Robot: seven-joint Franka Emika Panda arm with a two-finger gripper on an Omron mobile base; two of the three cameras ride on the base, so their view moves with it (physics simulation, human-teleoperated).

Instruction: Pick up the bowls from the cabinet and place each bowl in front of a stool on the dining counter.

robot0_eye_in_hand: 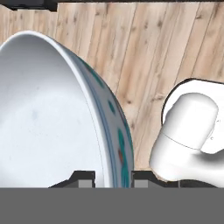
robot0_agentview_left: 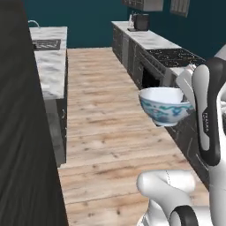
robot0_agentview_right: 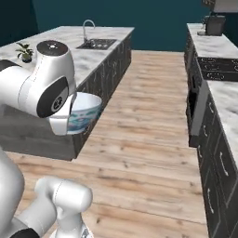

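The claw (robot0_eye_in_hand: 113, 179) is clamped on the rim of the white bowl (robot0_agentview_left: 166, 106), one fingertip (robot0_eye_in_hand: 85, 178) inside the wall and the other outside it; the bowl hangs upright in the air over the plank floor (robot0_agentview_left: 103, 114), carried at the end of the arm; its blue floral band faces outward. The island worktop (robot0_agentview_right: 81, 51) runs along the left of the aisle, with a sink (robot0_agentview_right: 96, 44) and tap set into its far end and a small potted plant (robot0_agentview_right: 24, 52) on its near part; the bowl is beside its edge, not over it. Across the aisle stands a second marble worktop (robot0_agentview_right: 223, 100) with a hob (robot0_agentview_left: 175, 56).
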